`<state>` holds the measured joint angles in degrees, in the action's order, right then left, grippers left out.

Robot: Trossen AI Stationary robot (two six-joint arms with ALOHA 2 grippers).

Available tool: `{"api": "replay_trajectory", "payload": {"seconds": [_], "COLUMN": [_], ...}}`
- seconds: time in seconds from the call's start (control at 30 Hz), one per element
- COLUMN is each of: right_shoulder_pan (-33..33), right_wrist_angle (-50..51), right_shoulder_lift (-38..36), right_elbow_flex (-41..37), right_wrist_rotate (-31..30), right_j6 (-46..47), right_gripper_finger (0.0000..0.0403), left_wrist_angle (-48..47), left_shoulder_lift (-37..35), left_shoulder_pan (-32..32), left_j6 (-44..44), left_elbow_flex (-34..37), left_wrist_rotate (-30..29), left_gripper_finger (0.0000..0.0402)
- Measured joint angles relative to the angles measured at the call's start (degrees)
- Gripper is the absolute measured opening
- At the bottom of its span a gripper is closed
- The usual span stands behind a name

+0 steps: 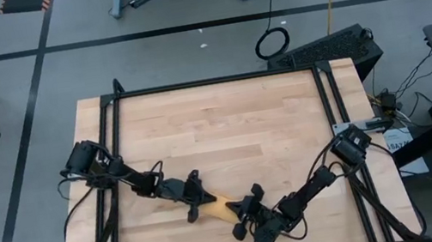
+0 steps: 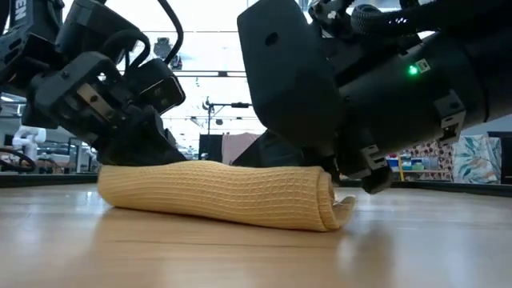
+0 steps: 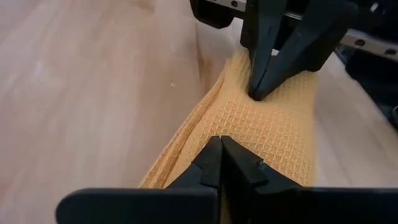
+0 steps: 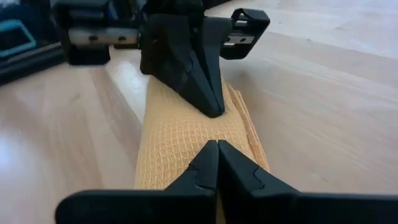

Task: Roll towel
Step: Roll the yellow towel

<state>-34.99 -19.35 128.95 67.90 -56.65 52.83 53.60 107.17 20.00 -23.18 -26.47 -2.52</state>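
while the towel (image 1: 218,205) lies as a tight mustard-yellow roll near the front edge of the wooden tabletop (image 1: 226,128), both arms reach down onto it from either side. on the left, the left gripper (image 1: 194,209) has its jaws pressed together, tips bearing on the top of the roll at its left end. the roll's waffle weave runs between the two grippers, and in the low view it looks even and compact along most of its length. on the right, the right gripper (image 1: 244,218) also has its jaws pressed together, pushing down on the right end without pinching any cloth. at that end a loose flap pokes out from under the roll and rests on the wood.

the roll looks nearly finished, so the risk now is unwinding. if either gripper lifts off unevenly, the free flap could spring the outer layer loose. pressing and dragging sideways could also skew the roll or flatten it.
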Motion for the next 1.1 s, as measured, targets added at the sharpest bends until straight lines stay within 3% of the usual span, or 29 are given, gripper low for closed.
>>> {"api": "replay_trajectory", "payload": {"seconds": [0.2, 0.33, 0.6, 0.9, 1.1], "right_shoulder_pan": [0.9, 2.3, 3.2, 3.2, 2.1], "right_wrist_angle": [-0.1, -0.7, -3.9, -3.3, -0.6], "right_shoulder_lift": [-1.0, -1.2, -1.9, -6.6, -8.7], "right_elbow_flex": [-0.1, -0.1, -0.2, -0.3, -0.3], "right_wrist_rotate": [3.5, 8.0, 12.9, 14.3, 14.6], "right_j6": [-7.5, -11.0, -15.9, -21.2, -22.4], "right_gripper_finger": [0.0001, 0.0000, 0.0000, 0.0000, 0.0000], "left_wrist_angle": [0.1, 0.4, 1.6, -11.2, -14.1], "left_shoulder_lift": [0.0, 0.0, -2.8, -14.5, -16.7], "left_shoulder_pan": [3.9, 7.2, 8.7, 8.9, 11.0], "left_j6": [-8.6, -10.4, -7.0, -1.2, 2.6], "left_elbow_flex": [0.4, 0.5, 0.6, 0.6, 2.0], "left_wrist_rotate": [-0.5, -5.4, -6.0, -6.7, -11.3], "left_gripper_finger": [0.0011, 0.0011, 0.0011, 0.0011, 0.0011]}}
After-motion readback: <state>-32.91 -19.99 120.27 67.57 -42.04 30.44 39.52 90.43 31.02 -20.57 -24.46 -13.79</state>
